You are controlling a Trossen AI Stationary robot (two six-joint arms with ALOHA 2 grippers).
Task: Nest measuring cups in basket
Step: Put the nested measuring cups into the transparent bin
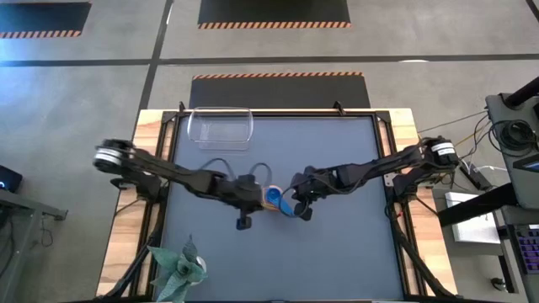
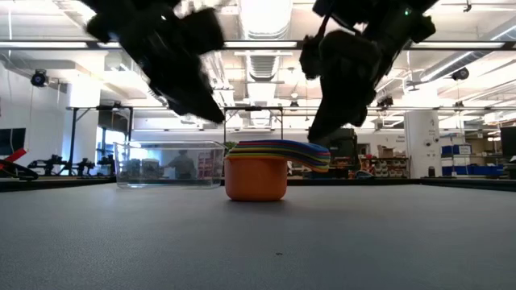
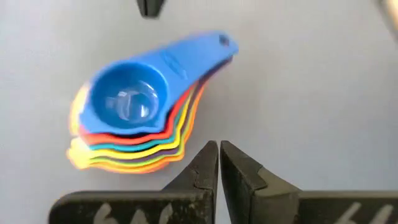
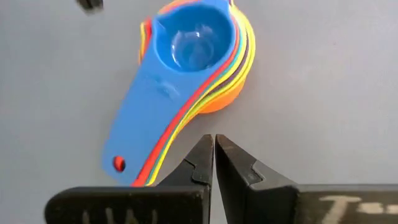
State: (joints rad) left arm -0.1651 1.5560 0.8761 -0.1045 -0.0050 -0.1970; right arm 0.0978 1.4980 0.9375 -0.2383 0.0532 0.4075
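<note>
The measuring cups stand nested in one stack at the table's middle. The blue cup is on top and the orange one rests on the mat, with the handles fanned toward the right. The clear basket sits near the far edge, left of centre, and holds no cup. My left gripper is shut and hovers just left of the stack. My right gripper is shut and hovers over its right side, beside the handles. Neither plainly touches the cups.
A green leafy plant stands at the near left corner. The grey mat is bare to the near and right sides of the stack. Wooden table edges and the arm mounts flank the mat. The basket shows behind the stack in the low view.
</note>
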